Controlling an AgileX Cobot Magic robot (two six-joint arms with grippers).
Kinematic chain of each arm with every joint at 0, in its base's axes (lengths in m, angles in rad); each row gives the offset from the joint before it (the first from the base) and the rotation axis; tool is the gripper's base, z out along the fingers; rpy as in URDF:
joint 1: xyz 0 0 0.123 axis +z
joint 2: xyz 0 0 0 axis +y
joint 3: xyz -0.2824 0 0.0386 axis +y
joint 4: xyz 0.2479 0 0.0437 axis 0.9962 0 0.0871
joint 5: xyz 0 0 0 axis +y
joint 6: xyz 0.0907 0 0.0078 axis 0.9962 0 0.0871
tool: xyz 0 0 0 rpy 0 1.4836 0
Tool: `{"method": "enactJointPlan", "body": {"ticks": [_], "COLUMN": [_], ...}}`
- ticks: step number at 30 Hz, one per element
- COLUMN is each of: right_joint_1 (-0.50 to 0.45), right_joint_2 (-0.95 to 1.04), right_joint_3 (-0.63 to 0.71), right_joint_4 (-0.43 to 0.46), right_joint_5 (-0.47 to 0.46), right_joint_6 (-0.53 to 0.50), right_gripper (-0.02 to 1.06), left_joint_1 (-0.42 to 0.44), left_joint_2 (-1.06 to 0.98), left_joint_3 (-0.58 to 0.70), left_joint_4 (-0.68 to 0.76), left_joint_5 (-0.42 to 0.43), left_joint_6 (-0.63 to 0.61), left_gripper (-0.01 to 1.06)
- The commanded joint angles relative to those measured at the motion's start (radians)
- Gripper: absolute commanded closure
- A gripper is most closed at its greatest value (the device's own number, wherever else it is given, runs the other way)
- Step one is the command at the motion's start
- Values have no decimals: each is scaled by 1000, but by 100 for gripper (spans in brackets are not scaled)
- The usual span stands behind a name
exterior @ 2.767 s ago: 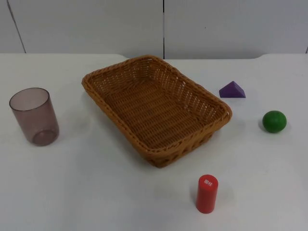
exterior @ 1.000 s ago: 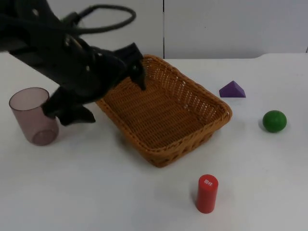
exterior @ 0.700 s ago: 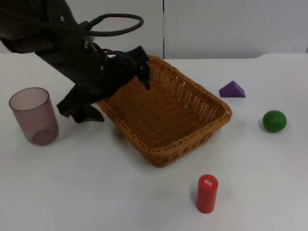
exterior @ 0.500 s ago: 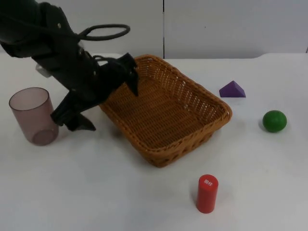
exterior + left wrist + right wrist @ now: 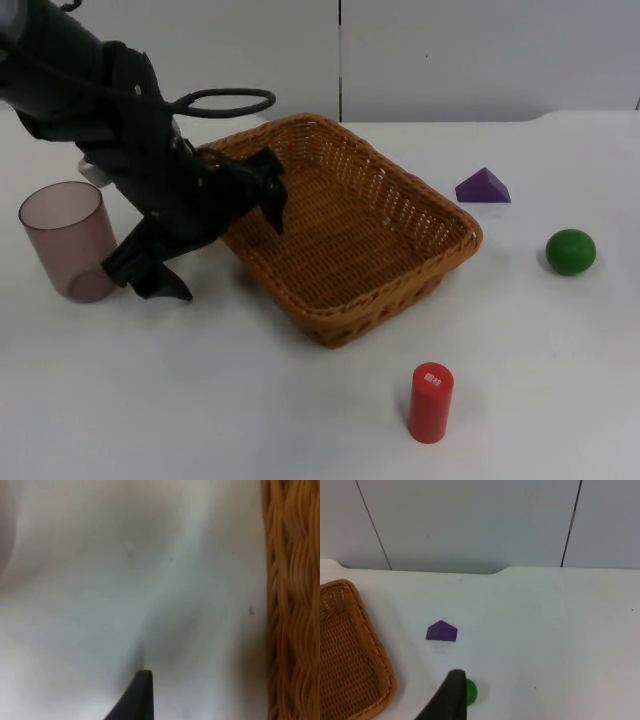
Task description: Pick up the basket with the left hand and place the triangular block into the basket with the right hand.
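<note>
From above, your left gripper (image 5: 212,235) straddles the basket (image 5: 330,225) rim, fingers spread wide, one inside and one outside, placed to clamp the wicker. The triangular block (image 5: 483,187) lies just beyond the basket's far right side.

The left wrist shows basket wall (image 5: 292,605) beside bare table (image 5: 125,570).

The right wrist shows the block (image 5: 441,631) near the basket; right gripper waits, fingers open.
</note>
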Motion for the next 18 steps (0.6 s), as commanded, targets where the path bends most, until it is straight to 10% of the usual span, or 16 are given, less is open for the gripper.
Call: {"method": "enactJointPlan", "body": {"ticks": [1,18], "right_joint_1": [-3,-3], "right_joint_2": [-3,-3], "right_joint_3": [-7,-7], "right_joint_4": [0,0], "right_joint_5": [-17,-15], "right_joint_6": [0,7], "right_gripper": [-1,-1], "left_joint_1": [-15,-50], "left_joint_2": [11,43], "left_joint_3": [-6,-67], "left_joint_4": [1,-44], "left_joint_5": [1,5], "left_joint_6": [-6,-14], "left_gripper": [0,0]}}
